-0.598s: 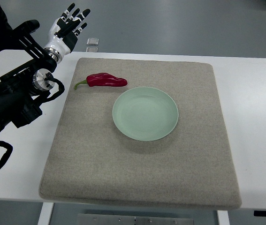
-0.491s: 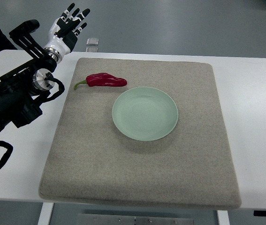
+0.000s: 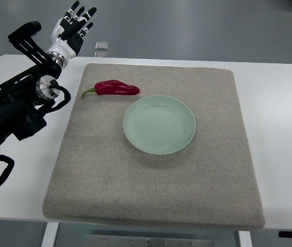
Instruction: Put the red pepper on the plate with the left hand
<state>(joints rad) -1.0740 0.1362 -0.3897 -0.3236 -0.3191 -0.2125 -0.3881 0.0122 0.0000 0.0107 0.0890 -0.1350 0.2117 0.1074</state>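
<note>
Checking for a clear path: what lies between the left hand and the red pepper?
Top view: only bare mat and table between left hand and red pepper.

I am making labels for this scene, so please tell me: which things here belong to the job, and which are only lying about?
Belong to the job:
- red pepper, lying on the mat beside the plate
- plate, holding nothing
- left hand, open, raised beyond the table's far left corner

Only lying about:
- grey mat under both
- white table
- small clear object at the table's far edge
</note>
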